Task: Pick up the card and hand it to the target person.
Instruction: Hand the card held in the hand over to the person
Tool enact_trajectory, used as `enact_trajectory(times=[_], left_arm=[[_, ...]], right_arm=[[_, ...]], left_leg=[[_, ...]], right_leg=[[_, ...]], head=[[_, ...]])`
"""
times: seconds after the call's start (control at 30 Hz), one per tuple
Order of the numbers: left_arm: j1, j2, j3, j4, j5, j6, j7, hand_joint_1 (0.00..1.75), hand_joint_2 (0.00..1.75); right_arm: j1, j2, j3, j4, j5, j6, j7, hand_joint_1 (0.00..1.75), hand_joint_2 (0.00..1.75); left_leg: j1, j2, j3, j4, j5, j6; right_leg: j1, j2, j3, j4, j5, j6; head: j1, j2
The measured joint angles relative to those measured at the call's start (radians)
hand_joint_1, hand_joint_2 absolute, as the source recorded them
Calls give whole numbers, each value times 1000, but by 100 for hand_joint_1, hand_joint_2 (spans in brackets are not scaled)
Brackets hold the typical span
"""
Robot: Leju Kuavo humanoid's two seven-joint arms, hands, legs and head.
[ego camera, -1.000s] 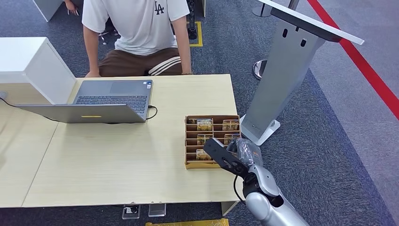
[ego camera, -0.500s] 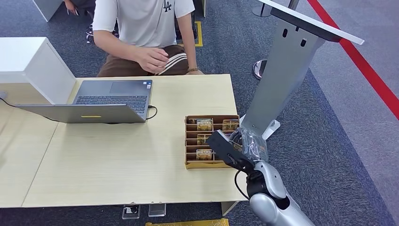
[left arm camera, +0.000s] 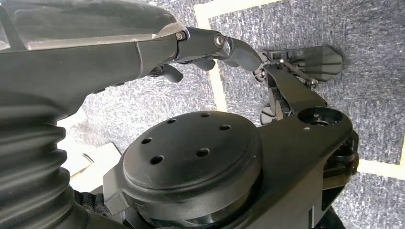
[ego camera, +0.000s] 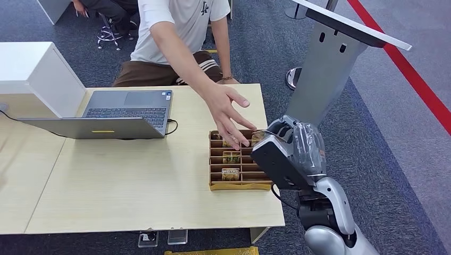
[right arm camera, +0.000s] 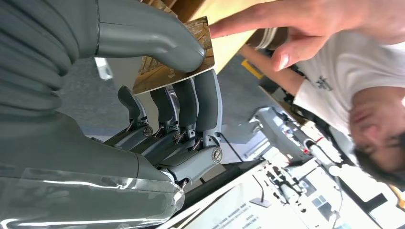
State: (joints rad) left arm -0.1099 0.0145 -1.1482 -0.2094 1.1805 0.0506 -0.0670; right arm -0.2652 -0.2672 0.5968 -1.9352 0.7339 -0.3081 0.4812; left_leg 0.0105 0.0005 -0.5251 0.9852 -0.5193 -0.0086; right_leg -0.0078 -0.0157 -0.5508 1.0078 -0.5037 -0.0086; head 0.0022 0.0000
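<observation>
- The right hand (right arm camera: 157, 95) is pinching the card (right arm camera: 174, 64) between its thumb and fingers, so the pick-up looks done.
- In the head view the right hand is hovering above the right edge of the card tray (ego camera: 214, 186) on the table (ego camera: 133, 175), lifted clear of the slots.
- The person's hand (ego camera: 228, 111) is reaching over the tray with fingers spread, a fingertip already touching the card's edge.
- What is left, in my judgement, is the handover itself: the person taking the card and the thumb letting go.
- The left hand (left arm camera: 210, 50) is hanging over the carpet, fingers curled in and holding nothing.
</observation>
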Motion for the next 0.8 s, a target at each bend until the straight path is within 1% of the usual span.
enact_trajectory(times=[0.3,0.43,0.5,0.53,0.6,0.63,0.67,0.73,0.77,0.8], left_arm=[[0,3,0,0,1,-8,-6,0,175],[0,6,0,0,-2,-10,-9,0,175],[0,7,0,0,-10,-11,-9,0,175],[0,8,0,0,-15,-11,-9,0,131],[0,8,0,0,-20,-11,-9,0,44],[0,8,0,0,-19,-12,-10,0,0],[0,8,0,0,-17,-14,-10,0,0],[0,8,0,0,-13,-15,-11,0,0],[0,8,0,0,-11,-15,-10,0,0],[0,8,0,0,-10,-15,-10,0,0]], right_arm=[[0,-17,4,-72,3,-13,-9,136,175],[1,-20,6,-86,-8,-13,-15,104,175],[0,-20,8,-90,-17,-12,-19,100,175],[-1,-20,9,-90,-20,-12,-22,96,175],[-3,-20,11,-91,-28,-10,-27,81,175],[-4,-20,12,-92,-31,-10,-29,65,175],[-5,-21,12,-92,-34,-9,-30,45,175],[-5,-22,12,-94,-38,-9,-31,11,175],[-5,-23,12,-96,-40,-9,-31,3,175],[-5,-24,12,-96,-42,-9,-31,1,175]], left_leg=[[0,0,0,0,0,0],[0,0,0,0,0,0],[0,0,0,0,0,0],[0,0,0,0,0,0],[0,0,0,0,0,0],[0,0,0,0,0,0],[0,0,0,0,0,0],[0,0,0,0,0,0],[0,0,0,0,0,0],[0,0,0,0,0,0]], right_leg=[[0,0,0,0,0,0],[0,0,0,0,0,0],[0,0,0,0,0,0],[0,0,0,0,0,0],[0,0,0,0,0,0],[0,0,0,0,0,0],[0,0,0,0,0,0],[0,0,0,0,0,0],[0,0,0,0,0,0],[0,0,0,0,0,0]], head=[[0,0],[0,0],[0,0],[0,0],[0,0],[0,0],[0,0],[0,0],[0,0],[0,0]])
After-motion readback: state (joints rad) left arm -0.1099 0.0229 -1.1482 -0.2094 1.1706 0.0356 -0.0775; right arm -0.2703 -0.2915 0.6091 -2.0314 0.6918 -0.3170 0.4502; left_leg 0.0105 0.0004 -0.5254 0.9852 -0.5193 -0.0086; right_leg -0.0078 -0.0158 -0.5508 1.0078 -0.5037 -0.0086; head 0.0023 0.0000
